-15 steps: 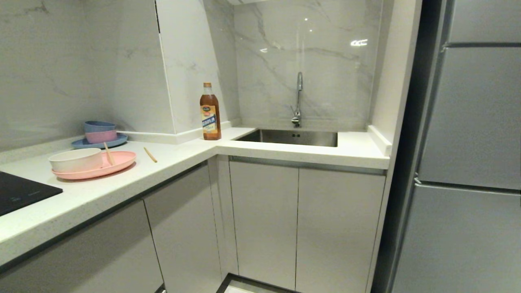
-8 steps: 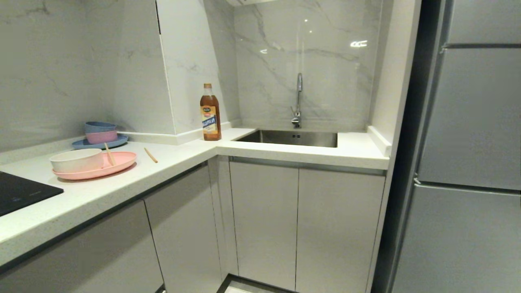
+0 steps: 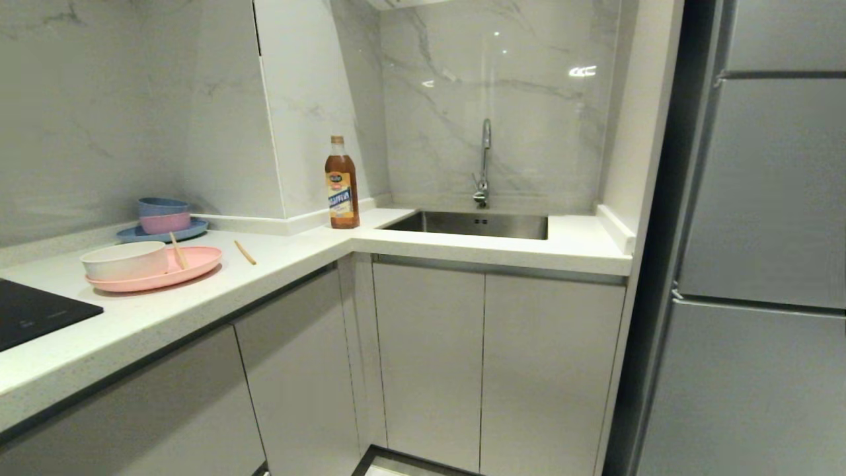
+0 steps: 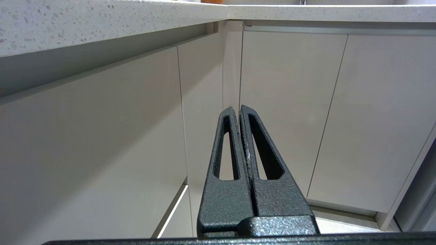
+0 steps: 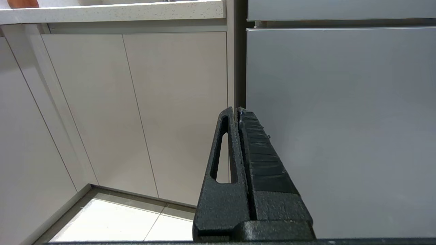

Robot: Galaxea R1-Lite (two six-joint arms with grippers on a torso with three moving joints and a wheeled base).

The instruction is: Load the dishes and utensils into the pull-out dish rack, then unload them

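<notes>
Left gripper [image 4: 237,108] hung low in front of the closed cabinet doors [image 4: 289,112] under the countertop; fingers pressed flat together, nothing between them. Right gripper [image 5: 236,109] hung low at the seam between the cabinets and the grey fridge front [image 5: 340,129]; fingers likewise closed tight and empty. Neither arm showed in the head view.

On the near left of the countertop [image 3: 284,264], a black cooktop [image 3: 33,314] sat at the edge of view. Just beyond it lay the pink plate [image 3: 192,264], with the cream-white bowl [image 3: 124,259] standing on its left part. One chopstick [image 3: 177,250] rested on the plate beside the bowl; the other chopstick [image 3: 244,252] lay on the bare counter just right of the plate. Fork not made out.

Behind these, near the wall, a blue plate [image 3: 162,233] carried a pink bowl [image 3: 164,222] with a blue bowl [image 3: 162,206] stacked in it.

Farther along, a brown bottle [image 3: 342,182] stood at the counter's corner beside the steel sink [image 3: 472,225], faucet [image 3: 484,162] behind it. No rack was pulled out.
</notes>
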